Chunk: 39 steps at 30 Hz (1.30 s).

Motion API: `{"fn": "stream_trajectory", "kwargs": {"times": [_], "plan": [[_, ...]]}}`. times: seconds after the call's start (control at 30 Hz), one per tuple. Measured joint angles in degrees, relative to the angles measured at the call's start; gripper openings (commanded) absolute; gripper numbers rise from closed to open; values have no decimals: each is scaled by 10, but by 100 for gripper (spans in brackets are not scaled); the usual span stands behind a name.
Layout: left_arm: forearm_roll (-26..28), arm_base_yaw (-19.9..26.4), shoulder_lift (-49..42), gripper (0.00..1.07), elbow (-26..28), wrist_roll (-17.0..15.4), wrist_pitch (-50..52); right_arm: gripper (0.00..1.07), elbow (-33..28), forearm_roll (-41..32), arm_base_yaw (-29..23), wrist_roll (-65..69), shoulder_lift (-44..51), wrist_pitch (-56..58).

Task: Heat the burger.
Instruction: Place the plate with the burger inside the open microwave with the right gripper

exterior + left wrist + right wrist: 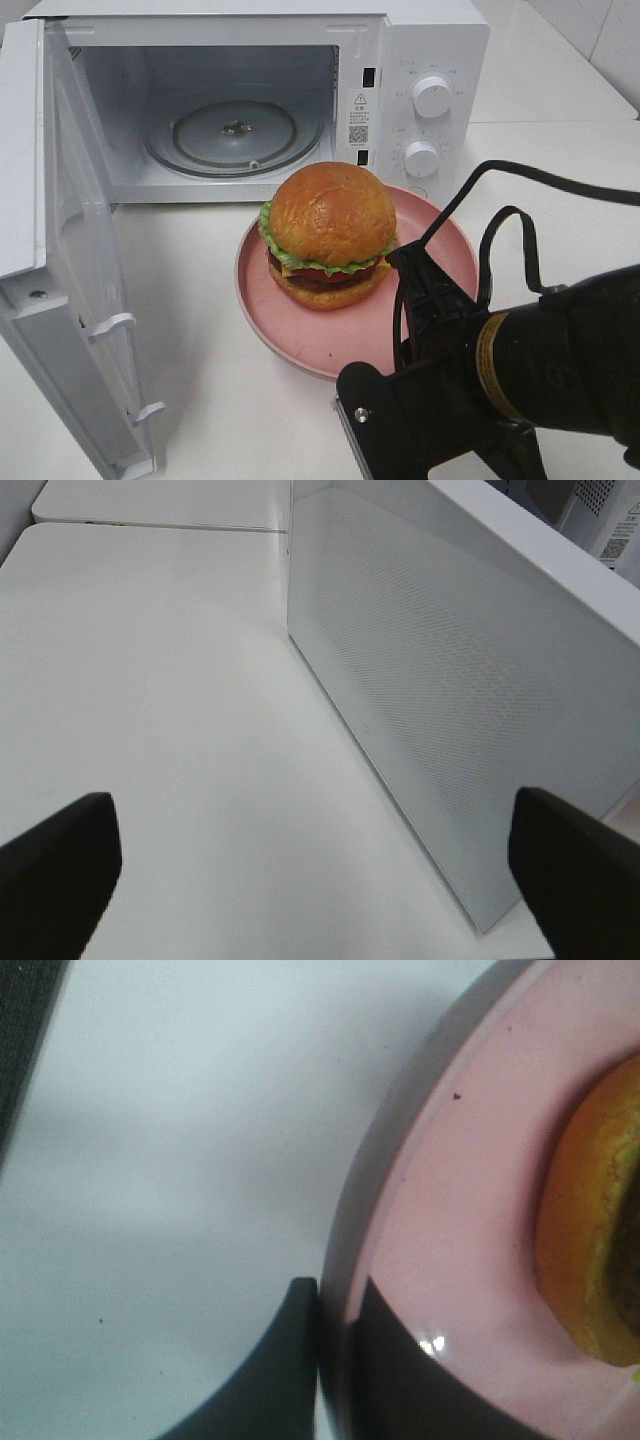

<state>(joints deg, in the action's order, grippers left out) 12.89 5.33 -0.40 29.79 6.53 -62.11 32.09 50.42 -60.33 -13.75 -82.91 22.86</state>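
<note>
The burger (328, 235), with a golden-brown bun, green lettuce, red tomato and dark patty, sits on a round pink plate (300, 330) on the table in front of the open microwave (235, 110). My right gripper (403, 262) is at the plate's right rim. In the right wrist view it (335, 1360) has one finger outside the rim and one on the plate (440, 1220), closed on the rim, with the burger's bun edge (590, 1250) close by. My left gripper (320, 880) is open and empty, facing the outer side of the microwave door (440, 670).
The microwave door (70, 250) swings out to the left, reaching the table's front. A glass turntable (235, 135) lies inside the cavity. Two knobs (432, 97) are on the right panel. The white table (200, 400) extends around the plate.
</note>
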Motion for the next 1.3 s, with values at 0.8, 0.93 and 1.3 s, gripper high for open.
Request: {"fn": "stream_trajectory", "kwargs": {"times": [0.8,0.93,1.3], "plan": [[0,0,0,98,0,0,0,0,83,-301,123,-450,-2,-3],[0,0,0,98,0,0,0,0,84,-388,144,-540,-2,-9],[0,0,0,98,0,0,0,0,84,-477,165,-615,-5,-42]]}}
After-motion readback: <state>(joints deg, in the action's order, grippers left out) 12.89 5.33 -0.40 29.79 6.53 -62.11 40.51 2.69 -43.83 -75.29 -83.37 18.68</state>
